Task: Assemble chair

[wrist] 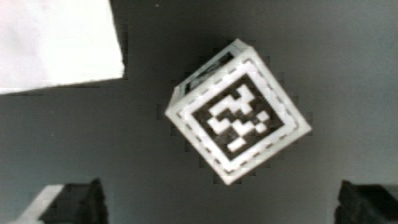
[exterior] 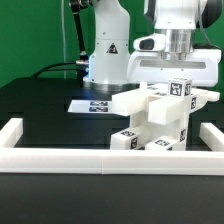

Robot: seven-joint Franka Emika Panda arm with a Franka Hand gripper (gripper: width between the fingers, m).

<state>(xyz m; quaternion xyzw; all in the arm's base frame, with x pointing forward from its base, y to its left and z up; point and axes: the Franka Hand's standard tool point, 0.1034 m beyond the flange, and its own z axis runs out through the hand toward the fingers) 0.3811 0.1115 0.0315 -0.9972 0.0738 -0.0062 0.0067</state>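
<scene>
With its jaws spread wide and holding nothing, the gripper (exterior: pixel 178 68) hovers behind the half-built chair (exterior: pixel 160 118), low over a separate tagged piece that could tip if the descent lands off-centre.

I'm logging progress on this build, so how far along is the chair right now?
Done so far: several matte white blocky plastic chair pieces with black-and-white tags stand stacked in a cluster against the long low white border frame; whether they are firmly joined cannot be told. In hand: nothing, the gripper hovers behind the cluster, over a separate tagged piece, with fingers open and empty. Left: no finished chair shape shows, so assembly continues.
</scene>
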